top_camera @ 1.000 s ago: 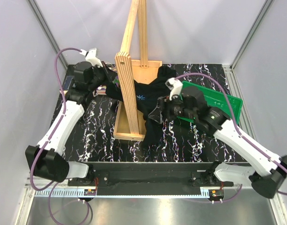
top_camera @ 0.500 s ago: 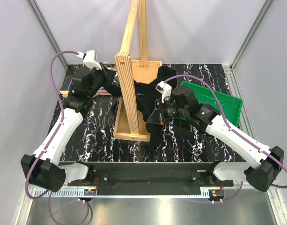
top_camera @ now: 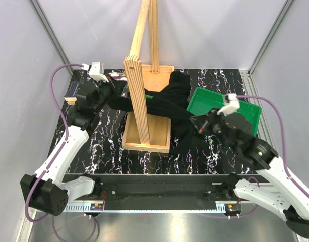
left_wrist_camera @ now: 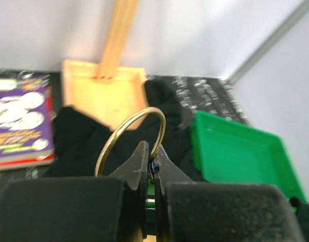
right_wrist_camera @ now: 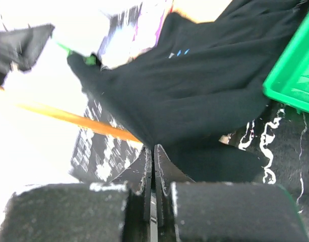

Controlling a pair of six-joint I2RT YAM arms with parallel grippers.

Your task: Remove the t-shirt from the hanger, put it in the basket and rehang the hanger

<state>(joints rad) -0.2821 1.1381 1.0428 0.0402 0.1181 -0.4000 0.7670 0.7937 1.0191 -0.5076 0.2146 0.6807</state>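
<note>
The black t-shirt (top_camera: pixel 164 106) is stretched taut across the wooden stand's base, from the left gripper to the right one. My left gripper (top_camera: pixel 114 94) (left_wrist_camera: pixel 151 153) is shut on the hanger at the foot of its brass-coloured hook (left_wrist_camera: pixel 136 128). A bit of the green frame (top_camera: pixel 125 93) shows beside the stand, and the rest is hidden inside the cloth. A green tip (right_wrist_camera: pixel 72 52) pokes out of the t-shirt (right_wrist_camera: pixel 194 85) in the right wrist view. My right gripper (top_camera: pixel 197 123) (right_wrist_camera: pixel 155 149) is shut on a fold of the shirt's lower edge.
A tall pale wooden stand (top_camera: pixel 136 96) rises from its tray-like base (top_camera: pixel 154 138) mid-table. A green tray (top_camera: pixel 222 103) (left_wrist_camera: pixel 235 151) lies at the right, partly under the shirt. A purple book (left_wrist_camera: pixel 18 126) lies at the far left. Walls enclose the table.
The right gripper shut on the shirt and pulled it right, stretching the cloth. The left arm shifted slightly, still holding the hanger.
</note>
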